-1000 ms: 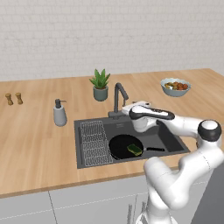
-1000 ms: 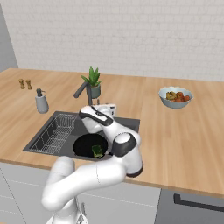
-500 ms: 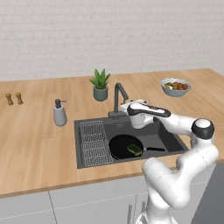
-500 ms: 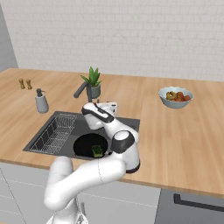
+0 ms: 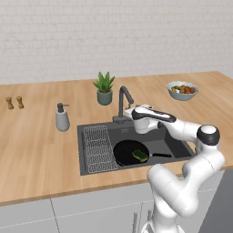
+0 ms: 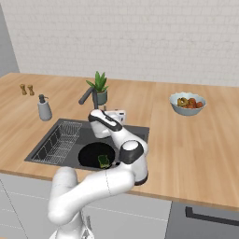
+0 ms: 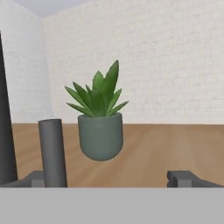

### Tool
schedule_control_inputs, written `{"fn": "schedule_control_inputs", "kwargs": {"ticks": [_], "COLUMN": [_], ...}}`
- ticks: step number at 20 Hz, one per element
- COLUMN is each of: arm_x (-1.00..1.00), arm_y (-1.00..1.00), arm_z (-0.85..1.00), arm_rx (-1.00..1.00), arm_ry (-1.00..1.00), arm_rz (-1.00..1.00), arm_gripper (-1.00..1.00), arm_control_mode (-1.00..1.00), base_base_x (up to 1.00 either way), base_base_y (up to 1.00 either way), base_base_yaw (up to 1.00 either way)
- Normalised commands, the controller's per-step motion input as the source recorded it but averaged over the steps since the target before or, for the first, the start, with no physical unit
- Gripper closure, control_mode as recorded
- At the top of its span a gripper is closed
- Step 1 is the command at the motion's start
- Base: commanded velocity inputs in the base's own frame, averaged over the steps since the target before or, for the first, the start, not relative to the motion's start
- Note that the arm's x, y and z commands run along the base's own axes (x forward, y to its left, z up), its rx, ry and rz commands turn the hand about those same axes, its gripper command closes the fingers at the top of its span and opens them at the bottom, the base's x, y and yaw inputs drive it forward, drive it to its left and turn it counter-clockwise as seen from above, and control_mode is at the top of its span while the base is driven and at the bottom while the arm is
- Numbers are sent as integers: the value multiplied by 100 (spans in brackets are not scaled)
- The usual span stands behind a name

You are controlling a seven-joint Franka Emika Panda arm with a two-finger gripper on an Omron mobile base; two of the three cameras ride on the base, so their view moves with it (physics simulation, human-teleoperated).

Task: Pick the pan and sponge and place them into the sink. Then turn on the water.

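Pan (image 5: 129,152) and sponge (image 5: 140,155): lay in sink (image 5: 91,159), sponge at pan's 3 o'clock. My gripper (image 5: 129,111): spread, empty, beside faucet (image 5: 124,98). Step: water. Next, I judged: nudge its lever.

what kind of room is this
A kitchen, rendered rather than real: a wooden counter holds a recessed dark sink with a gooseneck faucet, a soap dispenser beside it, and cabinet fronts below.
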Motion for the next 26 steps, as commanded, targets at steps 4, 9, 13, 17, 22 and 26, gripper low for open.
{"fn": "schedule_control_inputs", "kwargs": {"ticks": [4, 9, 13, 17, 22, 26], "arm_x": [10, 15, 12, 8, 5, 7], "arm_y": [-36, -31, -48, -61, -69, -75], "arm_z": [0, 0, 0, 0, 0, 0], "arm_rx": [0, 1, 2, 2, 6, 11], "arm_ry": [0, 0, 0, 1, 0, 0], "arm_rz": [-8, -8, -7, -8, -6, -6], "arm_gripper": [-100, -100, -100, -100, -100, -100], "arm_control_mode": [-100, -100, -100, -100, -100, -100], "base_base_x": [0, 0, 0, 0, 0, 0], "base_base_y": [0, 0, 0, 0, 0, 0], "base_base_yaw": [0, 0, 0, 0, 0, 0]}}
